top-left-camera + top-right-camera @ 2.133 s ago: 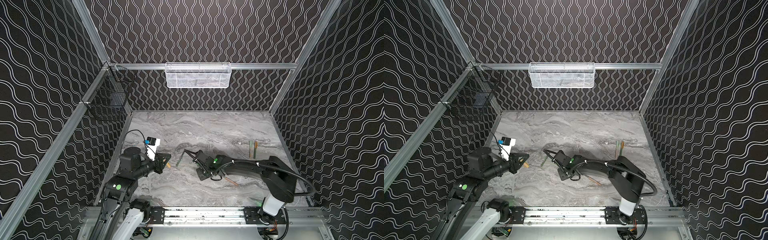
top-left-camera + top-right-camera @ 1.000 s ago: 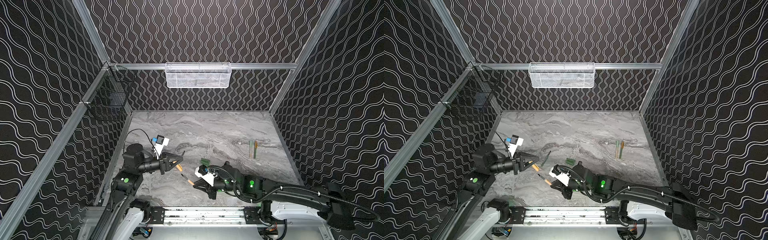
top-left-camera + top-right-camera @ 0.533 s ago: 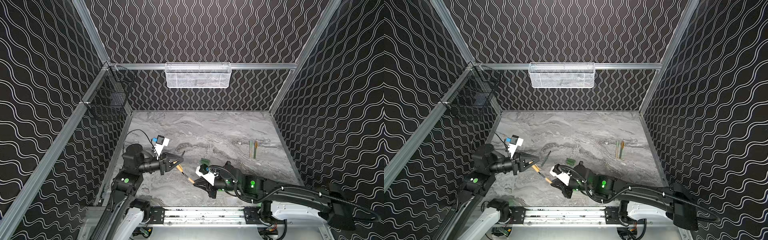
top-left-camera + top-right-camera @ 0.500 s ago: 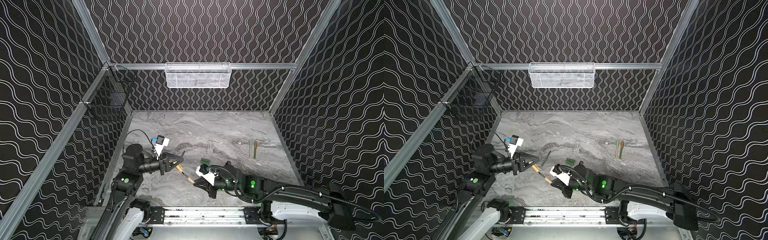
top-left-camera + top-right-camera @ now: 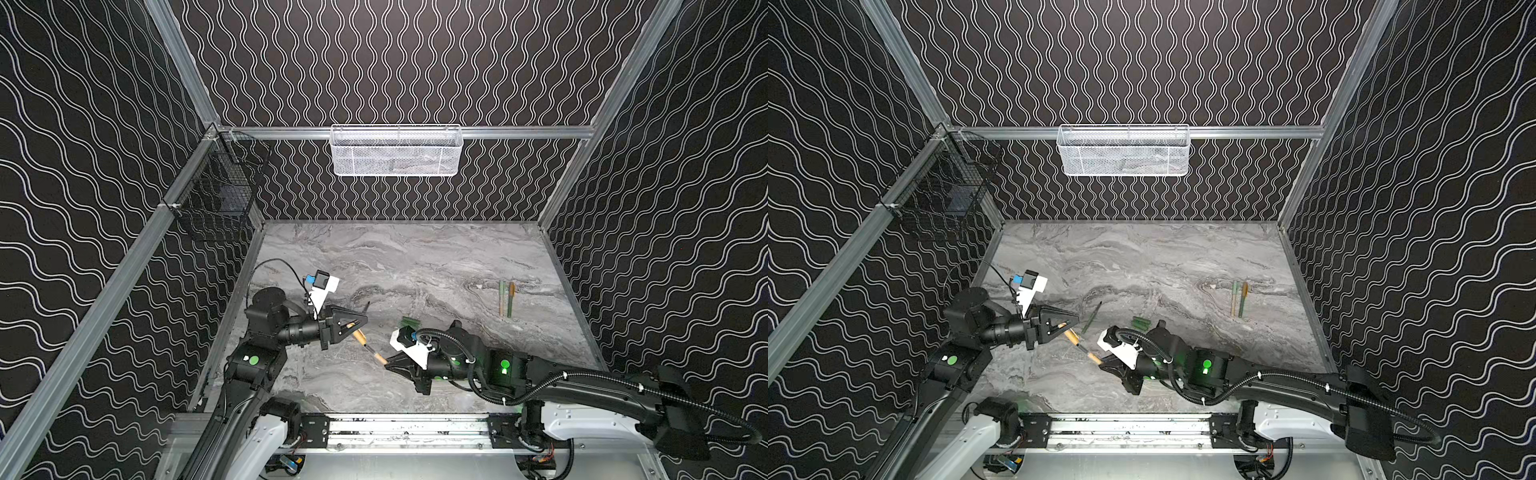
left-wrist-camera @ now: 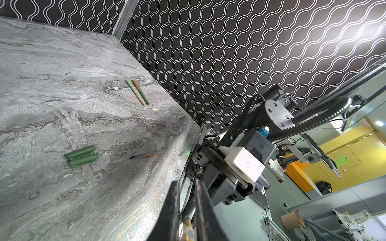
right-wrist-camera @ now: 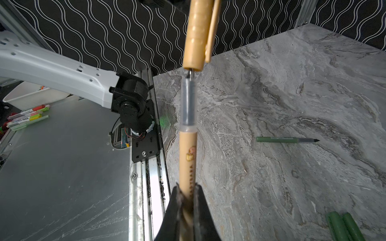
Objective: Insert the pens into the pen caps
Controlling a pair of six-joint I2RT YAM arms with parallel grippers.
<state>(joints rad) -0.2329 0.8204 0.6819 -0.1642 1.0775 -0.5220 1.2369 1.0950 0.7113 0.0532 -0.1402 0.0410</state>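
My left gripper [image 5: 362, 321] [image 5: 1074, 322] [image 6: 187, 184] is shut on an orange pen cap [image 5: 358, 334] [image 5: 1070, 335] [image 7: 197, 33], its open mouth facing the right arm. Opposite it, my right gripper [image 5: 388, 362] [image 5: 1101, 361] [image 7: 186, 187] is shut on an orange pen [image 5: 379, 357] [image 5: 1093, 356] [image 7: 188, 158]. The pen's dark tip sits just at the cap's mouth, above the table's front left. A green pen [image 5: 1091, 318] [image 7: 286, 139] and two green pen caps [image 5: 411, 322] [image 5: 1142, 323] [image 6: 81, 155] lie on the marble. Another orange pen [image 6: 146, 155] lies near the front edge.
Two capped pens [image 5: 507, 297] [image 5: 1239, 299] [image 6: 137, 91] lie side by side at the right. A white mesh basket [image 5: 397, 151] hangs on the back wall and a black wire basket [image 5: 220, 199] on the left wall. A metal rail [image 5: 407, 428] runs along the front edge.
The right gripper has brought the orange pen up and left toward the cap in the left gripper. The gap between them has closed and the tip now meets the cap's mouth.
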